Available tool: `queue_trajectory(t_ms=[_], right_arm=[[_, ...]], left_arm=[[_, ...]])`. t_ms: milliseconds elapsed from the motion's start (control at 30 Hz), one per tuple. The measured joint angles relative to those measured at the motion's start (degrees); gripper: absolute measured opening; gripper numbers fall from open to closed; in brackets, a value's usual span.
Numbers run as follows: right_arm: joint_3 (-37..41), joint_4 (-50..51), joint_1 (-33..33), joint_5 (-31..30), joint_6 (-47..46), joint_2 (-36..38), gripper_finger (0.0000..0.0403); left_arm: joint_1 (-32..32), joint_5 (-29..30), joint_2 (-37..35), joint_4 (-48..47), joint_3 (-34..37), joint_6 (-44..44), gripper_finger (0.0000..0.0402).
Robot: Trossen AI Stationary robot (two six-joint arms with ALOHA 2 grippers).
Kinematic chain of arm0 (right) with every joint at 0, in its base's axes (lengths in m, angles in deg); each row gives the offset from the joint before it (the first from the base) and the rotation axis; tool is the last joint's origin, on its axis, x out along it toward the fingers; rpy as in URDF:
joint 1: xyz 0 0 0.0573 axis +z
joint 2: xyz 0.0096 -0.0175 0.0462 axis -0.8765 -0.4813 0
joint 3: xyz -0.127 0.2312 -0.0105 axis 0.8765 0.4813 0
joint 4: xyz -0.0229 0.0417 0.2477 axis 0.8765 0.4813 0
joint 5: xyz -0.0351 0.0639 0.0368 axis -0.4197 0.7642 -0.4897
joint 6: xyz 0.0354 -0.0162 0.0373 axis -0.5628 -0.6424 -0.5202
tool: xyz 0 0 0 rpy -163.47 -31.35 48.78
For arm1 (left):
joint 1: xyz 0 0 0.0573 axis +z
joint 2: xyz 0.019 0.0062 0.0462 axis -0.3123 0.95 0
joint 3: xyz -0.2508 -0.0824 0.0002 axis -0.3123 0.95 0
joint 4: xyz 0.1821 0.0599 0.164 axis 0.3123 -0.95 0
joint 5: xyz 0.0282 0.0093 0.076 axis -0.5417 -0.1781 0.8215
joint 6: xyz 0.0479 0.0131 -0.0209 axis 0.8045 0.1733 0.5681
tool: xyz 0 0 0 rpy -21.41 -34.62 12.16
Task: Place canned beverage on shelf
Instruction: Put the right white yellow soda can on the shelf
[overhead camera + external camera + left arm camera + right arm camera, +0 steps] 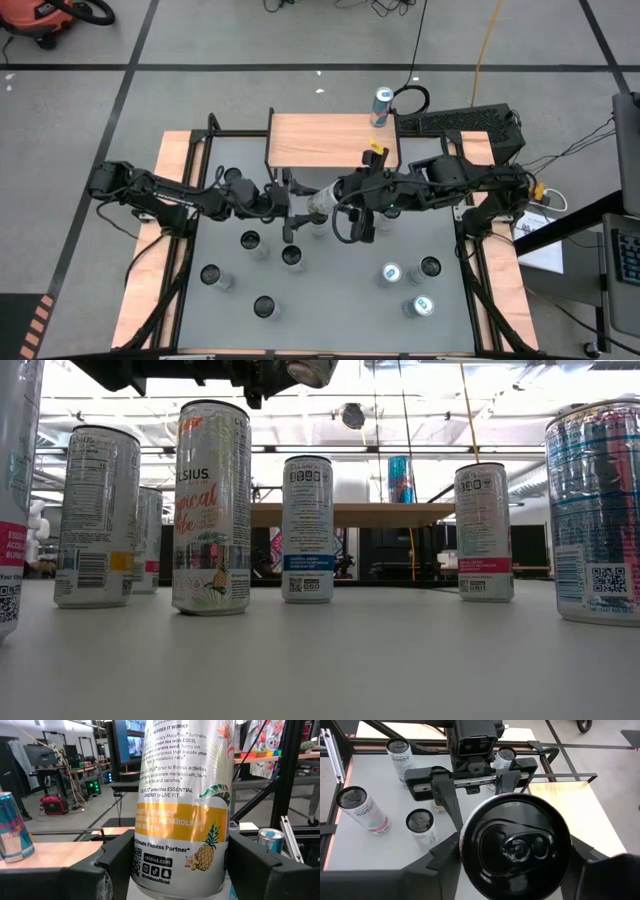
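High view: grey table (330, 300), cans upright, shelf (330, 140) upper centre | left gripper (165, 870) and right gripper (515, 855) both clamp can (182, 805) | low view and left wrist view: lab behind.

Overhead, table-level, two close wrist views

A: How are the two arms built?
B: Both are made of matte black segments with rounded joint housings; the left arm (170, 195) is seen at centre left of the high view, the right arm (470, 185) at centre right.

A: Are cables seen?
B: A black cable loop is seen under the right wrist.

A: And the claws?
B: On the left claw (470, 782) a black crossbar with a silver rail is seen, with angular black fingers (442, 795) and a boxy housing above.
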Motion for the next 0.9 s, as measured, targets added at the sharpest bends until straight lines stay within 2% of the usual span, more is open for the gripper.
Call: queue_trajectory(t_ms=[167,267,433,667,900], right_arm=[[0.0,-0.3,-0.1,0.0,0.6,0.0,0.0191],[0.0,-0.1,-0.7,0.4,1.1,0.0,0.0194],[0.0,1.1,-3.9,5.4,2.2,0.0,0.0190],[0.0,2.2,-9.1,8.4,7.4,0.2,0.0189],[0.1,2.4,-16.1,12.6,13.1,0.7,0.0188]], left_arm=[[0.0,0.0,0.0,0.0,0.0,0.0,0.0252],[0.0,0.5,0.0,0.0,0.0,0.1,0.0268],[0.0,6.8,0.0,0.0,-0.1,0.5,0.0319],[1.6,11.4,-0.1,-2.0,-0.2,0.0,0.0383],[2.7,13.5,-0.1,-3.4,-0.2,-0.1,0.0390]])
